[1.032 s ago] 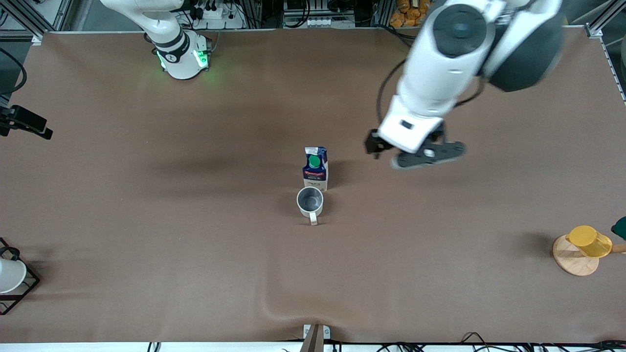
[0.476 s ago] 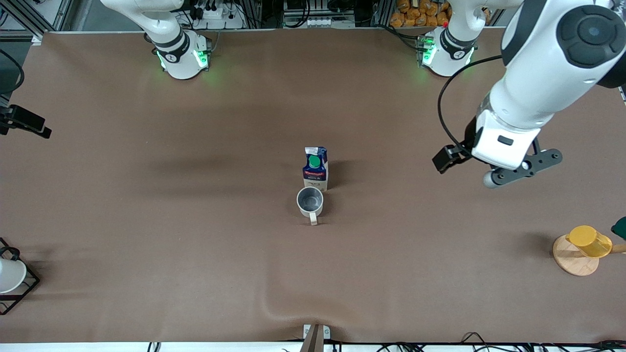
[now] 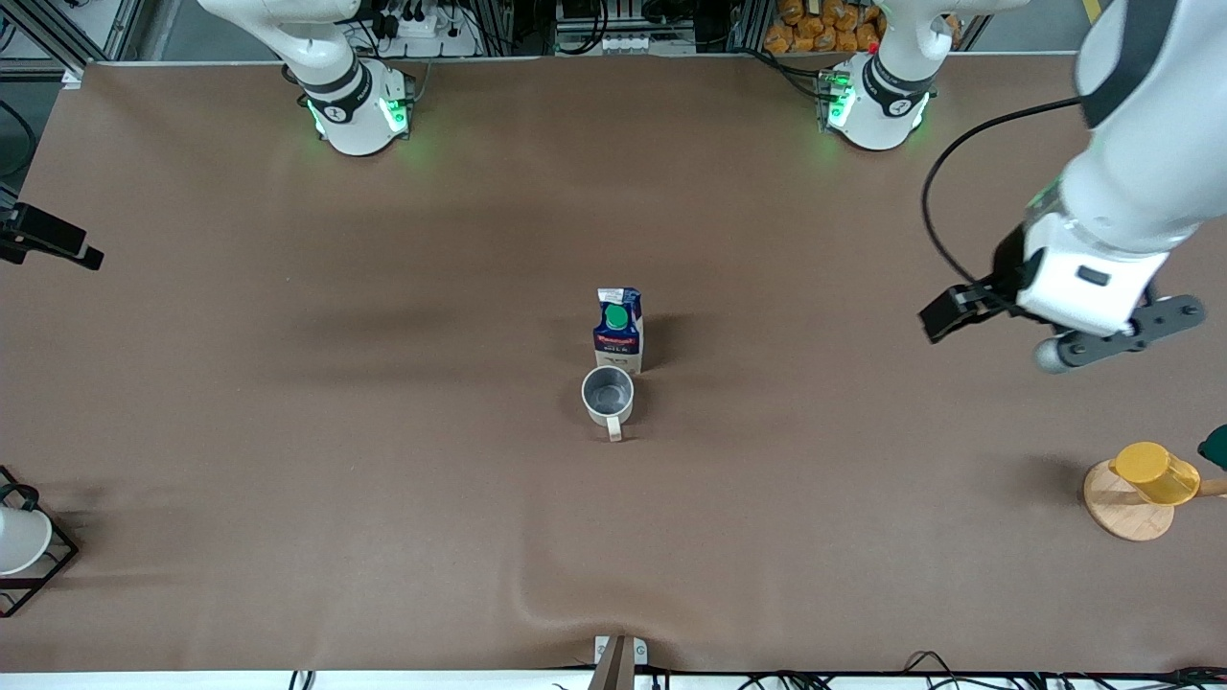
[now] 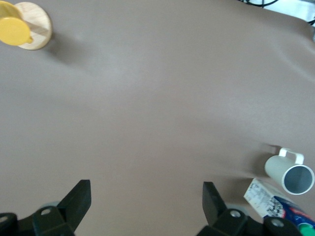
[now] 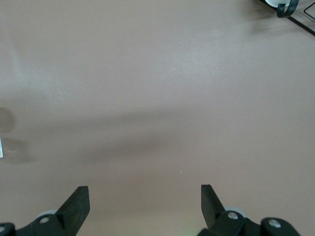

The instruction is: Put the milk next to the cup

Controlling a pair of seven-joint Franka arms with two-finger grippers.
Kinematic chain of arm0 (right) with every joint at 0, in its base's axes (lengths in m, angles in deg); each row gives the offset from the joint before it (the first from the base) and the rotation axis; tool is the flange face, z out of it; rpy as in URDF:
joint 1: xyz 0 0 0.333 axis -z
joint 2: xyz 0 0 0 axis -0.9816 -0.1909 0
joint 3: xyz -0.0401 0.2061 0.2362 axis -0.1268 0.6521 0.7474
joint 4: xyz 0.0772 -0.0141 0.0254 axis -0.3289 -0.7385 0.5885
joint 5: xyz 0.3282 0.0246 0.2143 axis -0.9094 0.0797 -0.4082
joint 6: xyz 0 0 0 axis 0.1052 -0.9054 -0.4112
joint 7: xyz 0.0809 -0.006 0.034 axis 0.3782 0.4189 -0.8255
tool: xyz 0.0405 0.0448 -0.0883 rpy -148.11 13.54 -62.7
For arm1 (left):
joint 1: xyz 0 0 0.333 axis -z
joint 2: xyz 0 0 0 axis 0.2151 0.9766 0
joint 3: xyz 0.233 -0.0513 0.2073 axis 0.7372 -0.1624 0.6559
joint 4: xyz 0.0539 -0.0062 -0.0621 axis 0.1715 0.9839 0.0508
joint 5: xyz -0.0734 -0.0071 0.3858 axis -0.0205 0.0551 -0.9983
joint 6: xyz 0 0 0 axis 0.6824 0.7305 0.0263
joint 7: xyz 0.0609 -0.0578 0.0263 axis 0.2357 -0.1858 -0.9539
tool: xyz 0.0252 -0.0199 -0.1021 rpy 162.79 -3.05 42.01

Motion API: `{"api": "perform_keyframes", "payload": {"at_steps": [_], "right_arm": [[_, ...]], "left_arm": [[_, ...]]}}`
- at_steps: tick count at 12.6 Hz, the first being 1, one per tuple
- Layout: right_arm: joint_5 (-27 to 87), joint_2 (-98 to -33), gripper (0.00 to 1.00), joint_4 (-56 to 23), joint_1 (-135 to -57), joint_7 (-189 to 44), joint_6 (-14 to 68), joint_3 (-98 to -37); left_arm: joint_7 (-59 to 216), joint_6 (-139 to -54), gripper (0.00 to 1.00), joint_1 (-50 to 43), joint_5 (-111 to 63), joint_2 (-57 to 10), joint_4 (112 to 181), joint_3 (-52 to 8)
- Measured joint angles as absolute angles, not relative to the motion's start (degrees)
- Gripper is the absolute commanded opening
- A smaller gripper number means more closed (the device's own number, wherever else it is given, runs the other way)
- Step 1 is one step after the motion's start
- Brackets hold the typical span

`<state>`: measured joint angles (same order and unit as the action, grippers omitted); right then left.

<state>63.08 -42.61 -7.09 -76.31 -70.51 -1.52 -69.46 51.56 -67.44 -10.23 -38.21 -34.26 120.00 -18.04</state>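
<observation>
The milk [image 3: 618, 331], a dark blue carton with a green cap, stands upright mid-table. The pale grey cup [image 3: 608, 395] stands close beside it, nearer to the front camera, with its handle toward that camera. Both show in the left wrist view, milk [image 4: 275, 206] and cup [image 4: 290, 174]. My left gripper [image 3: 1074, 321] is up over bare table toward the left arm's end, well away from the milk; in its wrist view the left gripper [image 4: 146, 196] is open and empty. My right gripper [image 5: 145, 199] is open and empty over bare table and shows only at the very edge of the front view.
A yellow cup [image 3: 1155, 471] hangs on a wooden mug stand with a round base near the left arm's end. A dark green thing [image 3: 1215, 446] shows at that edge. A white cup in a black wire frame [image 3: 19, 541] stands at the right arm's end.
My left arm has swung away from beside the milk toward the left arm's end of the table. The milk and the cup have not moved.
</observation>
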Motion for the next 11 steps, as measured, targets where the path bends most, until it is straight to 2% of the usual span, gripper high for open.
{"api": "perform_keyframes", "payload": {"at_steps": [8, 11], "right_arm": [[63.09, -42.61, 1.00, -7.10, -76.43, -70.55, -1.60, -69.03], [63.09, -42.61, 1.00, -7.08, -77.01, -70.55, -1.60, -68.78]], "left_arm": [[61.68, -62.39, 1.00, -14.18, -38.19, -37.30, 120.20, -17.62], [69.26, -61.45, 1.00, -14.21, -37.73, -41.68, 124.03, -15.08]]}}
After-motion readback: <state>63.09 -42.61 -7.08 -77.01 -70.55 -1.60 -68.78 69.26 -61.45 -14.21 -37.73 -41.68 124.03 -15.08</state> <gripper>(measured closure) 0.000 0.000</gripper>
